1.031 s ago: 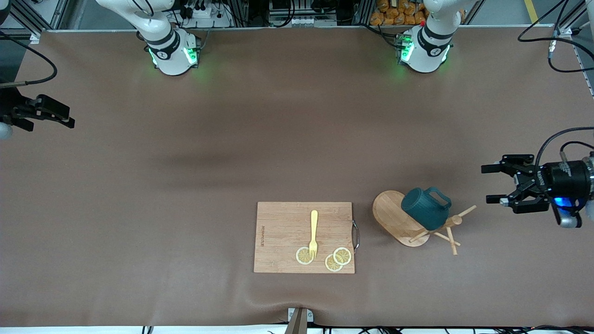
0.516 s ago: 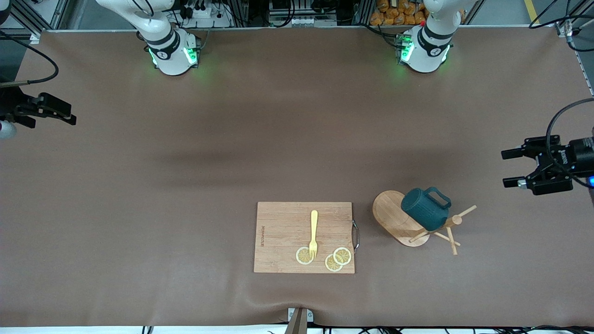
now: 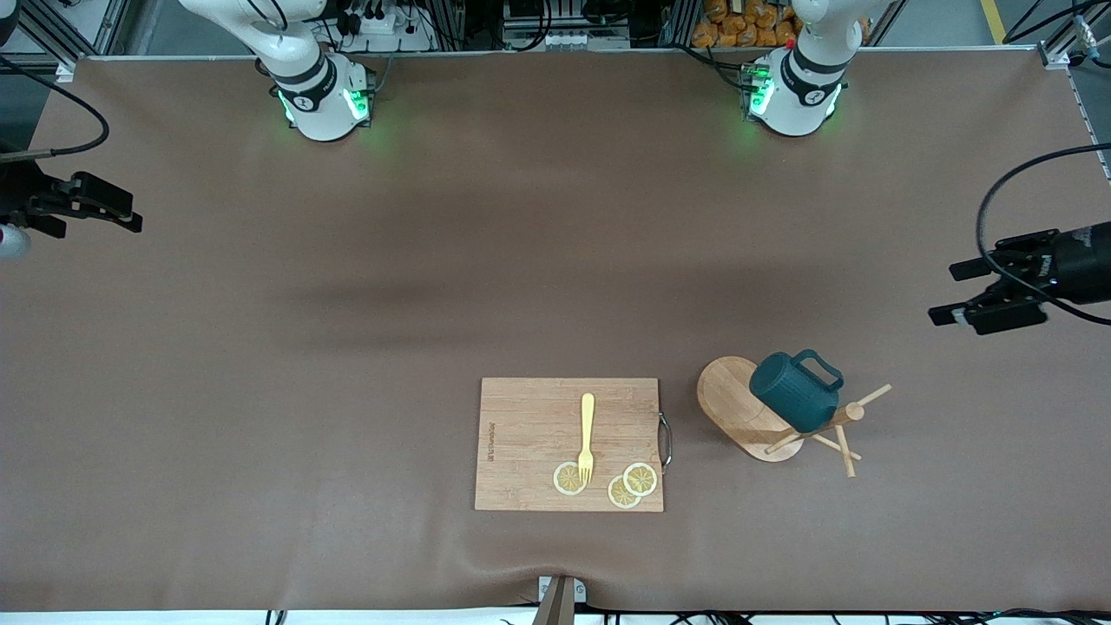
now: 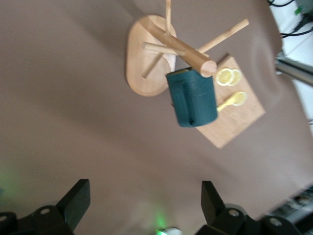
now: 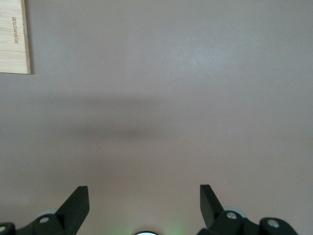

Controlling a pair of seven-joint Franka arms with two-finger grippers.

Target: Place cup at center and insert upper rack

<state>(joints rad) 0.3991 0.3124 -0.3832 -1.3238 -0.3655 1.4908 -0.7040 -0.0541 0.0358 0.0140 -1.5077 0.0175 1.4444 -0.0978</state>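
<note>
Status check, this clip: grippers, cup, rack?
Left gripper and right gripper open, empty, at table ends. Cup hangs on rack beside cutting board. Nothing obstructing.

High front view — two wrist views

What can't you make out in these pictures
- Cup inside: hidden in the front and left wrist views by its own wall.
- Cutting board: cut off by the right wrist view's edge.
- Right hand: its wrist is cut off by the front view's edge.
</note>
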